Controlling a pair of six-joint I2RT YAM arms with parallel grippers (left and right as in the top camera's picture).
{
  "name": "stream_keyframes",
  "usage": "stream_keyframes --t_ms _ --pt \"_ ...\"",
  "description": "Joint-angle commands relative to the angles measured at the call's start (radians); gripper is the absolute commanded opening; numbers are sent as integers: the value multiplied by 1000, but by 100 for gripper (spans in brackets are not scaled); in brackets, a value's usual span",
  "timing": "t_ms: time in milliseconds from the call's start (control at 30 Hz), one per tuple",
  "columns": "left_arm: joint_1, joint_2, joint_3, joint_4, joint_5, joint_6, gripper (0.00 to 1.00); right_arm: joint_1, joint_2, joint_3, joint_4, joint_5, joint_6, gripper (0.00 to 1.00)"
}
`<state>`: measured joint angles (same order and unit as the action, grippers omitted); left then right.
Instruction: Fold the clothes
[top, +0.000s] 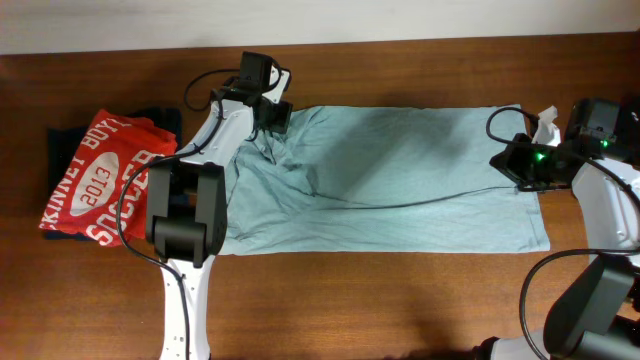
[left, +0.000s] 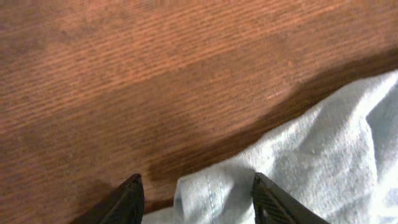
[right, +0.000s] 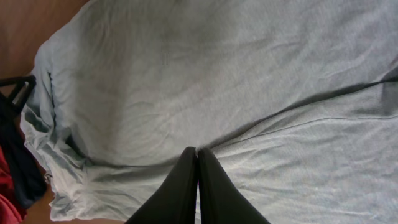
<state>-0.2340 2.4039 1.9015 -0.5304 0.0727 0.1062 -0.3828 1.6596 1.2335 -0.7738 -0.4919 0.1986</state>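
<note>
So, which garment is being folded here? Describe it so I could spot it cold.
On the brown wooden table, spread wide across the middle, lies the pale grey-blue t-shirt. Unlike the red t-shirt with white lettering, piled on a dark garment at the table's left end, it is plain, unprinted and by far the largest patch of cloth.

Red tee (top: 95, 185): "KINNEY BOY", "2013", "SOCC" (rest hidden).

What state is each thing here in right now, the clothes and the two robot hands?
Grey-blue t-shirt: spread flat, bunched near the left hand.
Red shirt: folded, lying on a dark garment.
Left hand: open, straddling the t-shirt's hem.
Right hand: closed, tips well above the t-shirt.
</note>
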Motion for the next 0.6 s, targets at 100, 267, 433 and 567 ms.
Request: stream_keyframes --t_ms 100,267,433,567 --pt "2 22 -1 6 78 16 45 2 2 22 0 -9 -8 8" --pt "2 23 -1 -8 108 16 35 2 2 22 0 -9 -8 8" --pt "2 23 -1 -7 108 16 11 2 2 22 -6 -9 -8 7" --pt "2 22 12 -17 108 16 8 2 2 22 -8 -9 -8 7"
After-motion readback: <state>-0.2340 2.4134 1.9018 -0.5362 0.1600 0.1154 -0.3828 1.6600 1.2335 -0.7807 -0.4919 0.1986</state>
